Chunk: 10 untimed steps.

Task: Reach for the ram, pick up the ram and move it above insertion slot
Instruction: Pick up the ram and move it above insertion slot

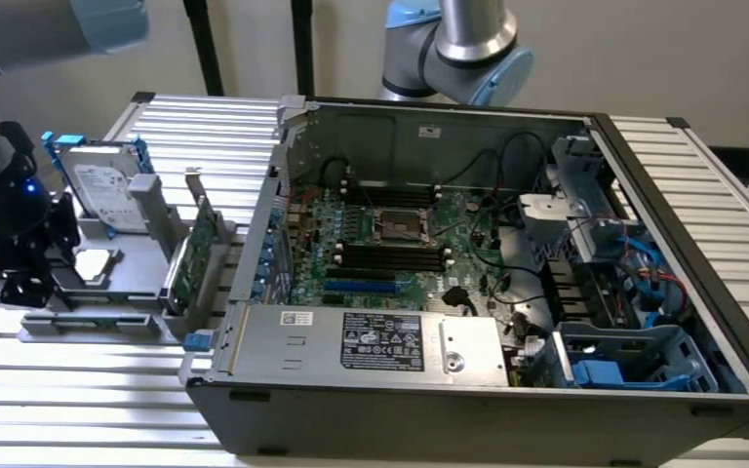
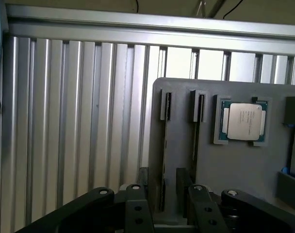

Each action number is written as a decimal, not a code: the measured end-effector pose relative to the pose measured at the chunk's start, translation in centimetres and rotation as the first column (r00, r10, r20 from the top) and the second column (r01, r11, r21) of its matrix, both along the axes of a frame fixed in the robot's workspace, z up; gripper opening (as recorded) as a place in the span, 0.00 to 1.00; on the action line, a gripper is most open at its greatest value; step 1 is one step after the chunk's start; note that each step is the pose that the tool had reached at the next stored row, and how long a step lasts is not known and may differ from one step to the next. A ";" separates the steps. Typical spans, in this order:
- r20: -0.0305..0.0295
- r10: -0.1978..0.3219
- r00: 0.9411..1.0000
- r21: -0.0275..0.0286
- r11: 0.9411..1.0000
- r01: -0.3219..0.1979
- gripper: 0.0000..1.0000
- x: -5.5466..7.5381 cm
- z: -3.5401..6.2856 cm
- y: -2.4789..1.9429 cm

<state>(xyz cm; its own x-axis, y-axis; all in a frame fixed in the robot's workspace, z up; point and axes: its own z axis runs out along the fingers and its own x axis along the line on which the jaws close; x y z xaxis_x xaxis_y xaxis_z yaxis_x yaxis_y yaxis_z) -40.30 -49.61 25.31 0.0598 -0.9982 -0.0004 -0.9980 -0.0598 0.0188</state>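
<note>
Exterior view: the ribbed metal table [image 1: 75, 409] is carrying an open computer case [image 1: 479, 390]. Its motherboard [image 1: 401, 244] is lying exposed, with the black insertion slots [image 1: 394, 256] sitting empty as far as I can tell. On the exterior view's left, well apart from those slots, a grey parts fixture [image 1: 101, 327] is holding a hard drive [image 1: 101, 190] and a wider green expansion card [image 1: 192, 258]. The arm is hanging low over the fixture's outer end, and the gripper [image 1: 11, 288] is sitting just beside it.

In the wrist view, the gripper [image 2: 167, 194] is pointing down at the fixture [image 2: 235, 174], close to a processor chip [image 2: 243, 121] in its pocket. The ram [image 2: 164, 145] is standing on edge in one of the fixture's narrow grooves, seen as a thin dark line. The black fingers [image 2: 133, 208] are standing apart, one on each side of the ram's near end, and no contact is showing.

Judging from this, the reach is looking all but finished. The grasp is not yet made, the ram is not yet lifted from its groove, and the carry across to the motherboard slots is entirely undone.
</note>
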 end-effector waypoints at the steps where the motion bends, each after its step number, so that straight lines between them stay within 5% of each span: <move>1: 0.000 0.000 1.000 0.000 1.000 0.000 0.36 0.0 -0.17 0.00; 10: 0.001 0.000 1.000 0.001 1.000 0.000 0.36 0.0 -1.81 0.00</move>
